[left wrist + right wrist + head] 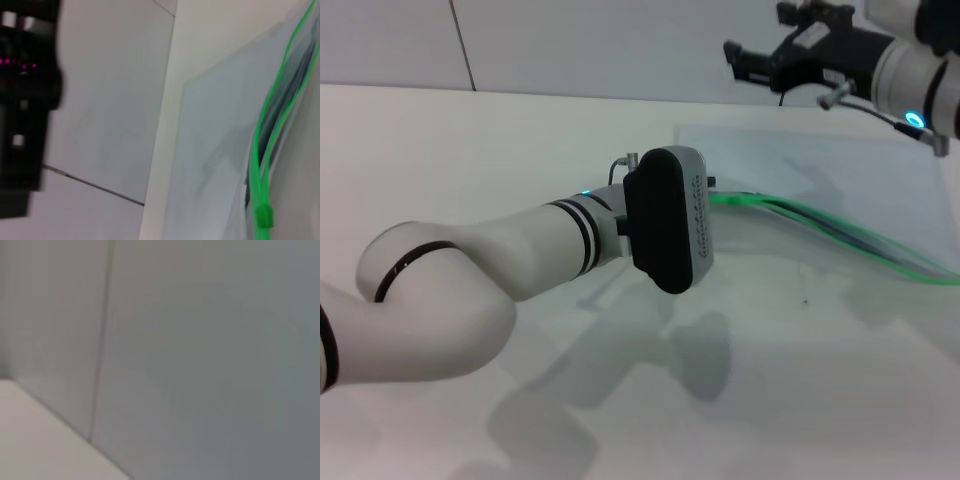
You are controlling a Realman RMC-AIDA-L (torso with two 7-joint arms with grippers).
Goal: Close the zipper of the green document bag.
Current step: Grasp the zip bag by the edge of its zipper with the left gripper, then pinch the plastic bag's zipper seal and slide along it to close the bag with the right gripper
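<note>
Two arms show over the white bench [470, 150]. The green document bag [820, 175] lies flat toward the bench's far right corner, its zipper [840, 240] gaping along the near edge, slider [264, 216] at one end. The left gripper [712, 195] sits at that end; its grip cannot be told. The right gripper [745, 60] hovers above the far edge, open and empty.
</note>
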